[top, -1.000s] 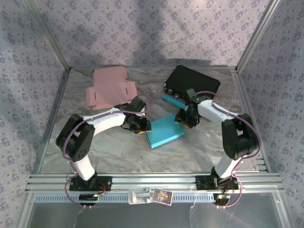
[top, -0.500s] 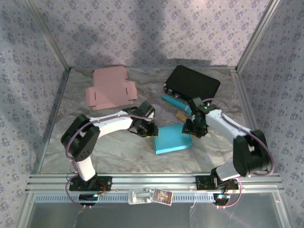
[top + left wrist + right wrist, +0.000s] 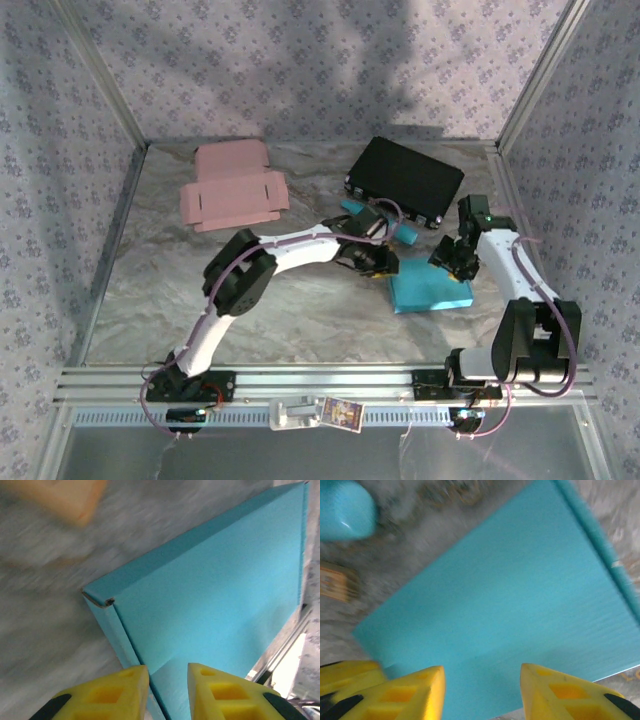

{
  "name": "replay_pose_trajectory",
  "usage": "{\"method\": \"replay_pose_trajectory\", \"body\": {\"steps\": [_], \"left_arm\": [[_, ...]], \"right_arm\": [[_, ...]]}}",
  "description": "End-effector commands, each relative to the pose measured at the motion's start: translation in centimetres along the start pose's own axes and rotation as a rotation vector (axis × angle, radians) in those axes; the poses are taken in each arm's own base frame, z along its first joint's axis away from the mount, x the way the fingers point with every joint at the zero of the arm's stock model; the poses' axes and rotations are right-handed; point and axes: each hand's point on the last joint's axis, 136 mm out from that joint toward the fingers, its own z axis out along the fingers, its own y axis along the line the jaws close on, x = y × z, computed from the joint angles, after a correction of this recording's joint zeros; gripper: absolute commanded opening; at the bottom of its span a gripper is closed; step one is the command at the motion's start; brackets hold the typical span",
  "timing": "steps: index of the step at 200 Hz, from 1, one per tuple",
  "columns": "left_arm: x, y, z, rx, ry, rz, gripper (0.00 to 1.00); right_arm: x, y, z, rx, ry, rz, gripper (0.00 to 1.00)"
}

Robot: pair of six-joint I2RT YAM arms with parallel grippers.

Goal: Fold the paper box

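Likely finishing: the teal box (image 3: pixel 432 292) is lying folded right of centre. The right gripper (image 3: pixel 481 675) is hovering open above it; the left gripper (image 3: pixel 168 672) is sitting narrowly parted at 1 edge, grip unclear. Next: leaving it and reaching for the pink box blank

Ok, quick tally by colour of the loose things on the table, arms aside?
Pink: 1, flat box blank
Black: 1, case
Teal: 2, folded box and tube
Orange: 1, small blurred block
Total: 5
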Motion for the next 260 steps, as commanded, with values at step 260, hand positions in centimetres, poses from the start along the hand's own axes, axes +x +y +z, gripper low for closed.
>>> {"method": "replay_pose_trajectory", "body": {"steps": [260], "left_arm": [[-10.3, 36.6, -28.5, -0.461, -0.415, -0.568, 0.38]], "right_arm": [[6.3, 25.1, -2.3, -0.508, 0.074, -0.266, 0.49]]}}
